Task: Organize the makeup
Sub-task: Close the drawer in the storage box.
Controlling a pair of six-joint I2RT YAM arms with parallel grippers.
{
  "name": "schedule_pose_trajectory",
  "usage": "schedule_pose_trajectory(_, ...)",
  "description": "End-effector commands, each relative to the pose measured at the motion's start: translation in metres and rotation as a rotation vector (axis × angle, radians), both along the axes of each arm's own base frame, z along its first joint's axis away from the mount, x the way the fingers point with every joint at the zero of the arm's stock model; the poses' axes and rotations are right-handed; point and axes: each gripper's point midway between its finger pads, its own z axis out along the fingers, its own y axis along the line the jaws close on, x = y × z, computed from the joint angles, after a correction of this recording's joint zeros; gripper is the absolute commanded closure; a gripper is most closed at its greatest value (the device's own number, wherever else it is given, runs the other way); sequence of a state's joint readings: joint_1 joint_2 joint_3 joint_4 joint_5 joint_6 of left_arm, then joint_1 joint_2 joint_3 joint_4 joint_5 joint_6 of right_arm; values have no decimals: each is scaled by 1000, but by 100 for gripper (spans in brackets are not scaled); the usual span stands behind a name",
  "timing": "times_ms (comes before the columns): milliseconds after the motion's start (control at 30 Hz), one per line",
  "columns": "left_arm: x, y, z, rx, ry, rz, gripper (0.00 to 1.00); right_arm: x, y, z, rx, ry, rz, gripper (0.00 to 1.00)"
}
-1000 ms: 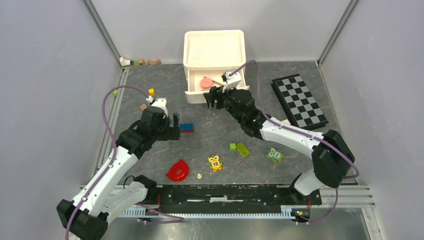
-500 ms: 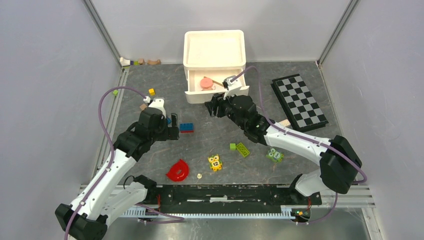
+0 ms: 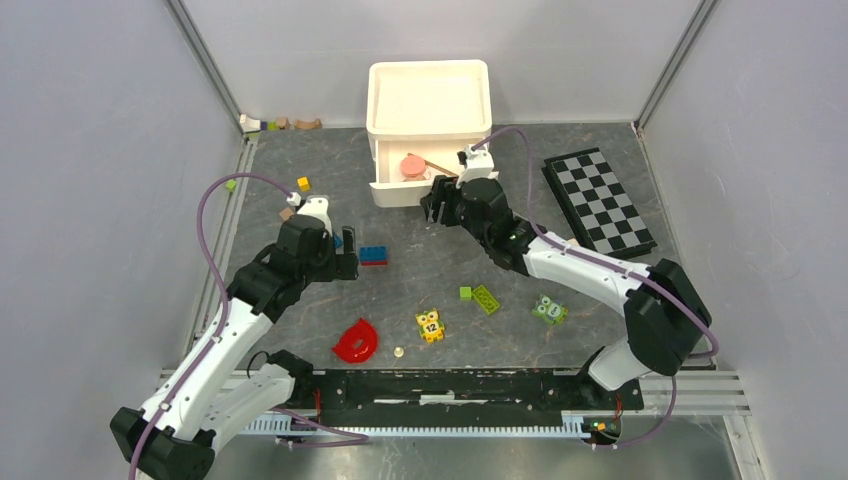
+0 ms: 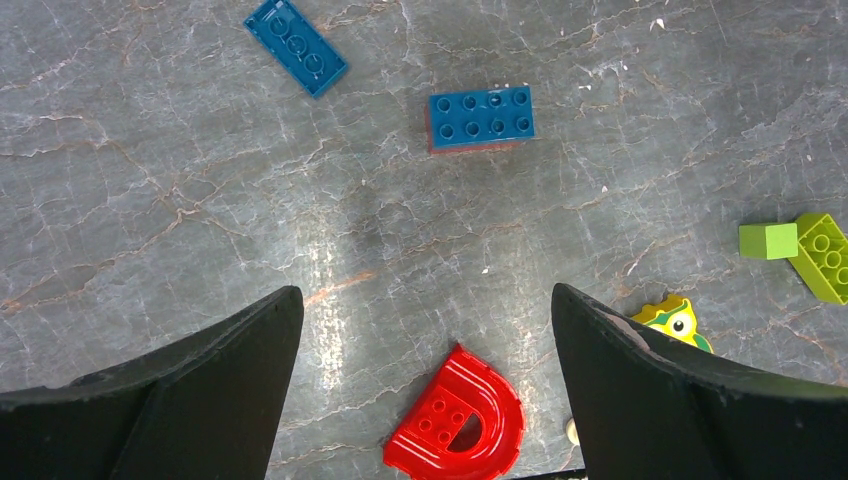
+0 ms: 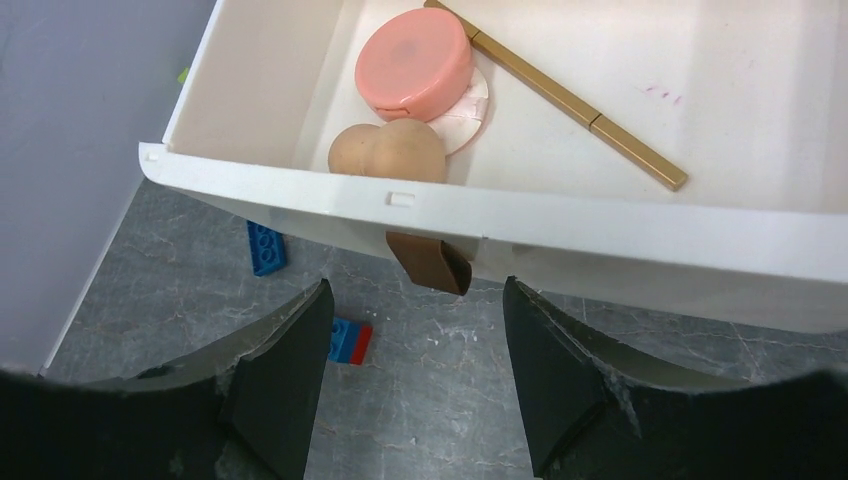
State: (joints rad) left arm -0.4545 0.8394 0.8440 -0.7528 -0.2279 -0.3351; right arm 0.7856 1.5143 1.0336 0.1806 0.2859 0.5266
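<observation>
Right pincer [image 5: 415, 288] agape before drawer [image 5: 620, 240] (pink disc [image 5: 412, 65] inside).

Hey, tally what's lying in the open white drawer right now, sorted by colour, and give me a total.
Pink round compact: 1
Beige sponge: 1
Gold stick: 1
Pale flat piece, partly under the compact: 1
Total: 4
</observation>
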Motion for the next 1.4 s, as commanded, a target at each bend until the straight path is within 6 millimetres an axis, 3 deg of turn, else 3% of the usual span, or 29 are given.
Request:
schedule_pose_trajectory(0, 7, -1, 9, -21, -46, 19, 0, 12, 12, 17, 84, 3, 10, 31)
schedule_pose_trajectory(167, 7, 0, 9, -22, -48, 20, 0, 20, 10, 11, 101, 18, -4, 36)
schedule_pose_trajectory(400, 7, -2, 9, -25, -47, 14, 0, 23, 14, 20, 116, -19, 21, 53)
schedule_pose_trajectory(800, 8, -3, 7, -25, -41, 7, 0, 18, 24, 51, 169, -141, 107, 99)
schedule_pose_trajectory(1100, 8, -3, 7, -24, -40, 7, 0, 26, 32, 68, 181, -192, 124, 100)
schedule_pose_trajectory(1367, 8, -3, 7, -24, -43, 7, 0, 41, 27, 67, 160, -205, 71, 100)
